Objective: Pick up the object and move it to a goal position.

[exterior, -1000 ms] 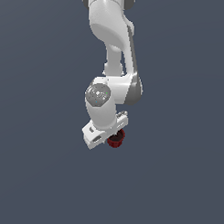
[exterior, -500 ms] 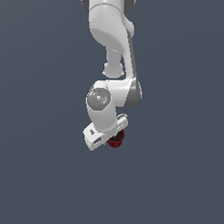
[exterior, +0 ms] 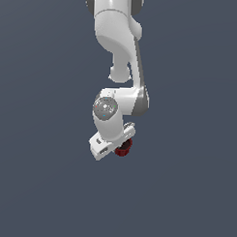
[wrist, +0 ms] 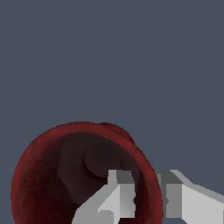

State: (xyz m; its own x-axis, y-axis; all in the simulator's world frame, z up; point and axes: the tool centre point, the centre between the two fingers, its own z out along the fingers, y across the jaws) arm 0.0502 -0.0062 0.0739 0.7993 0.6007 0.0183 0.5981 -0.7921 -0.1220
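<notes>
In the exterior view the white gripper hangs tilted under the arm, its body toward the exterior view's left; just right of it a small dark red mug peeks out, mostly hidden behind the hand. In the wrist view the mug fills the lower left of the frame, glossy dark red with a near-black interior; one finger sits inside the rim, the other outside, clamped on the wall.
</notes>
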